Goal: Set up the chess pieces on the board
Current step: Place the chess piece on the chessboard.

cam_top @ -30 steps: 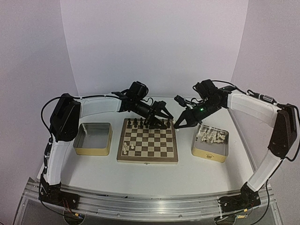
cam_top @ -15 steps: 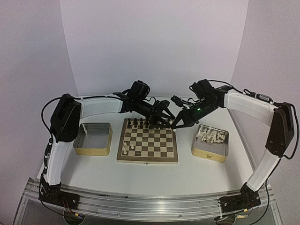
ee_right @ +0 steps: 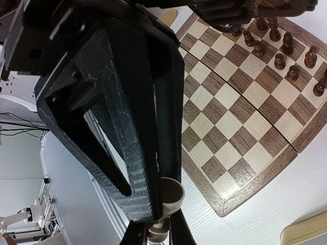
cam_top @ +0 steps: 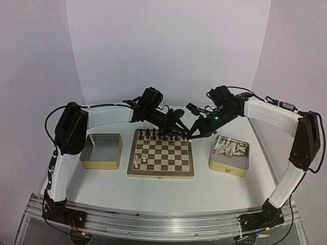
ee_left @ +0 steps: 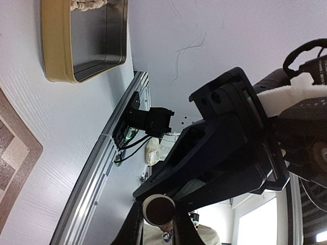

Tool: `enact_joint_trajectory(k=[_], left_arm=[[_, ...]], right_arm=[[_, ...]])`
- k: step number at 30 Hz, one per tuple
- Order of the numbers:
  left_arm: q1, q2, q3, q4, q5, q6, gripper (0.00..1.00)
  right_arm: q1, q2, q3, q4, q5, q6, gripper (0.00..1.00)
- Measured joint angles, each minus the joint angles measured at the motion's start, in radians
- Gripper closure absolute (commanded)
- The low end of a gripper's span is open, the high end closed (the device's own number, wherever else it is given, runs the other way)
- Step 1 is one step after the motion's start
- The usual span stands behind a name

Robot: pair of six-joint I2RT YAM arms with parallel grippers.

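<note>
At the middle of the white table (cam_top: 204,191), square wooden chessboard (cam_top: 168,163) with light and dark brown checkered squares and a brown rim, lying flat. Along its far edge, upright dark brown chess figures (cam_top: 159,133) in a row; near its left side, a few tiny cream-white chess figures (cam_top: 139,161) standing on the squares. Left of the board, rectangular metal tin with yellowish sides (cam_top: 101,164), dark floor showing. Right of the board, second yellowish-sided tin (cam_top: 227,169) with a heap of cream-white figures (cam_top: 231,148) inside. Above the board's far right corner, left jaws and right jaws tip to tip, clear of the squares. Right jaws closed tight on a single cream-white chess piece (ee_right: 171,194), pinched between the fingertips in the right wrist view. Left jaws nearly closed, a finger pressed at either side of the same piece (ee_left: 159,209), its round dark-felted base facing the left wrist camera. Held in the air by both arms at once, just beyond the dark row.
</note>
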Motion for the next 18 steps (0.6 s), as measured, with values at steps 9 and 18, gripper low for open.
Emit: enact_joint_trajectory(k=[9,18], left_arm=[[0.004,0.000,0.005,-0.006,-0.006,0.003,1.00],[0.060,-0.028,-0.113,0.131,-0.075,-0.115,1.00]], right_arm=[[0.001,0.000,0.004,0.005,0.027,0.014,0.54],[0.001,-0.101,-0.051,0.110,0.114,0.114,0.42]])
